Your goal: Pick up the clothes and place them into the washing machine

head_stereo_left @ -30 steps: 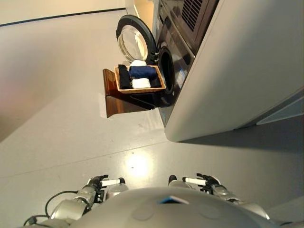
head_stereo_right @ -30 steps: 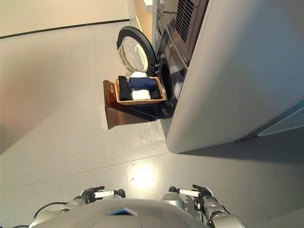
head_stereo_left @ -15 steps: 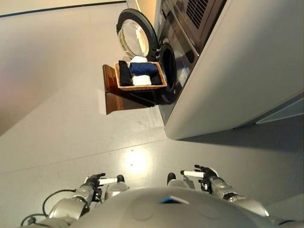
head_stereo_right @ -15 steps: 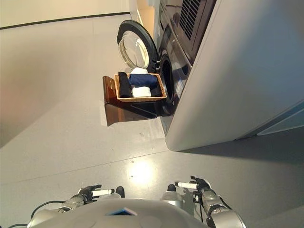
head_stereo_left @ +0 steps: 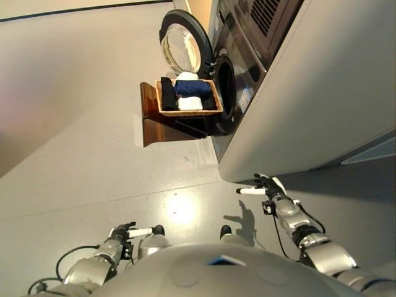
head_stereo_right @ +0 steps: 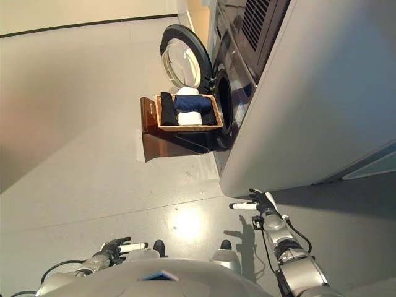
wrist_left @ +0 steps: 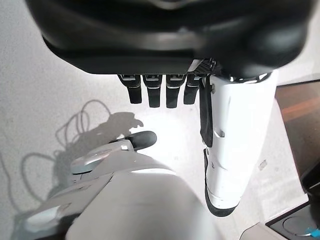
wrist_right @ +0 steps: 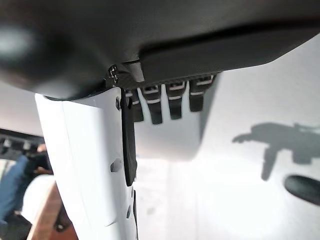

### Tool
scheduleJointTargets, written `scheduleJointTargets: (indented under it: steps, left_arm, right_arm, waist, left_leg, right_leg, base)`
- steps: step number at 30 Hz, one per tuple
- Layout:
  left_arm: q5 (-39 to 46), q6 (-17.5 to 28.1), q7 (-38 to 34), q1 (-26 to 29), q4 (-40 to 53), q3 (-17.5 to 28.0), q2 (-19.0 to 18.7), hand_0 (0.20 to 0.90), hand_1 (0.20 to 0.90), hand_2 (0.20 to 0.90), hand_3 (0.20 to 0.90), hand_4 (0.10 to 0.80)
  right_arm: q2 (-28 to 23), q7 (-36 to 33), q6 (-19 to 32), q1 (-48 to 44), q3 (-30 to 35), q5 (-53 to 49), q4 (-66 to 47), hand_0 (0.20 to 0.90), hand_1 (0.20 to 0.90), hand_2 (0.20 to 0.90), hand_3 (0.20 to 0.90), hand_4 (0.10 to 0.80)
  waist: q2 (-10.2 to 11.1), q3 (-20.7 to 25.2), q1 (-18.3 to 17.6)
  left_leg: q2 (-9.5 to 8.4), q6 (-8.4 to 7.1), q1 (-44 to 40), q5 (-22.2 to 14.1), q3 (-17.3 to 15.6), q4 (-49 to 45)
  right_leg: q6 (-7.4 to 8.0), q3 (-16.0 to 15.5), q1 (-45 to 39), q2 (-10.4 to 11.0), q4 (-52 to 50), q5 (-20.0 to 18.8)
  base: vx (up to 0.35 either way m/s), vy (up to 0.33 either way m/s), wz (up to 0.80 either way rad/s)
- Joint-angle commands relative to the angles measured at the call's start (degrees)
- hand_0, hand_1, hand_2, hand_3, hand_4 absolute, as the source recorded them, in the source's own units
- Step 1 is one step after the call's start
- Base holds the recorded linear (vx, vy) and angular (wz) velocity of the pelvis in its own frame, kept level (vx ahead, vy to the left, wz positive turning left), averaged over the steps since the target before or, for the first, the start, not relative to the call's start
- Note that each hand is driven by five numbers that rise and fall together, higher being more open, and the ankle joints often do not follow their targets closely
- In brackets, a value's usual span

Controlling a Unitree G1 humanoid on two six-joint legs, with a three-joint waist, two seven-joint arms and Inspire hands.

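The clothes (head_stereo_left: 188, 96), folded dark, navy and white, lie in a wooden basket (head_stereo_left: 187, 112) on a brown stand (head_stereo_left: 162, 131), right by the washing machine (head_stereo_left: 291, 93) mouth, its door (head_stereo_left: 182, 48) swung wide. My right robot hand (head_stereo_left: 265, 187) is lifted ahead, fingers relaxed and holding nothing; the left robot hand (head_stereo_left: 131, 233) hangs low, straight-fingered, empty. Both are well short, so I'd walk closer first, then reach down over the basket rim for the top piece
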State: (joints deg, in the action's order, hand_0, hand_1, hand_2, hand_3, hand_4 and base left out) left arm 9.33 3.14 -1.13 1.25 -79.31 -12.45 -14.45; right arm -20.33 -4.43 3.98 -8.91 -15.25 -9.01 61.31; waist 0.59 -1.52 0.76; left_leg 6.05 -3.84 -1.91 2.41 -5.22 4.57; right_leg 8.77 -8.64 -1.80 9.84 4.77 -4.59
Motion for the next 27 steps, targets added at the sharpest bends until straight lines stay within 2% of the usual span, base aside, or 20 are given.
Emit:
scheduleJointTargets:
  steps: [1,4,7,15,19,26,27]
  left_arm:
    - [1.1,2.7,-1.5,4.2,-0.8,-2.7,-0.5,0.900,0.900,0.900,0.900,0.800]
    - [-1.0,2.0,-0.8,2.9,-1.7,-3.4,0.3,0.900,0.900,0.900,0.900,0.800]
    - [-2.0,1.4,-0.7,1.6,-3.4,-3.1,0.9,0.900,0.900,0.900,0.900,0.800]
    - [-2.0,0.8,-1.2,0.2,-3.9,-3.3,1.1,0.900,0.900,0.900,0.900,0.800]
    - [-0.7,1.1,-1.8,0.4,-3.2,-3.0,1.0,0.900,0.900,0.900,0.900,0.800]
    - [-1.7,0.8,-1.6,-0.3,-3.4,-2.5,1.3,0.900,0.900,0.900,0.900,0.800]
    - [-2.1,0.8,-1.5,-0.4,-3.3,-2.3,1.0,0.900,0.900,0.900,0.900,0.800]
  right_arm:
    - [0.0,0.2,4.0,-4.8,-1.3,-2.1,-5.7,0.900,0.900,0.900,0.900,0.800]
    - [-0.6,0.9,3.5,-1.7,-2.7,1.4,-12.0,0.900,0.900,0.900,0.900,0.800]
    - [-0.1,0.0,3.6,-1.0,-1.8,1.3,-11.6,0.900,0.900,0.900,0.900,0.800]
    - [0.7,0.2,3.2,-8.1,-8.2,5.0,-13.0,0.900,0.900,0.900,0.900,0.800]
    - [1.9,-0.4,3.5,-6.4,-6.6,1.2,-14.8,0.900,0.900,0.900,0.900,0.800]
    - [1.5,0.3,3.4,-0.8,-4.5,0.8,-17.3,0.900,0.900,0.900,0.900,0.800]
    - [1.3,0.6,3.5,0.6,-3.4,0.0,-17.9,0.900,0.900,0.900,0.900,0.800]
  waist:
    - [-0.2,-1.9,0.8]
    - [0.1,-1.7,0.6]
    - [0.1,-1.5,0.8]
    - [0.4,-1.7,2.2]
    - [0.4,-2.0,2.0]
    - [0.5,-1.9,1.6]
    - [0.2,-2.3,1.5]
  left_leg:
    - [-6.84,2.04,-1.4,-3.7,-4.0,0.4]
    - [-6.86,2.10,-1.7,-3.9,-3.8,0.4]
    - [-6.94,2.29,-2.0,-4.1,-3.9,0.4]
    - [-7.09,2.55,-2.0,-4.0,-4.3,0.4]
    - [-7.08,2.60,-1.8,-3.8,-4.2,0.4]
    - [-7.59,3.25,-2.6,-4.4,-4.0,0.4]
    - [-7.91,3.97,-3.0,-4.5,-4.0,0.4]
  right_leg:
    - [-0.44,-1.5,-3.6,-2.2,-0.2,4.3]
    - [-0.42,-1.8,-3.9,-2.2,-0.3,4.6]
    - [-0.23,-1.8,-4.3,-2.1,-0.3,4.5]
    - [0.05,-1.5,-4.0,-1.8,-0.6,3.9]
    - [0.02,-1.7,-3.6,-1.7,-0.9,3.9]
    - [0.23,-1.6,-3.9,-1.2,-2.1,4.6]
    - [0.34,-1.1,-2.8,-0.5,-5.4,5.2]
  base:
    - [0.000,0.000,0.00]
    - [0.005,0.005,0.04]
    - [0.000,0.000,0.00]
    - [-0.023,0.022,0.00]
    - [-0.021,0.007,0.01]
    - [0.014,0.031,0.01]
    - [0.002,0.102,0.00]
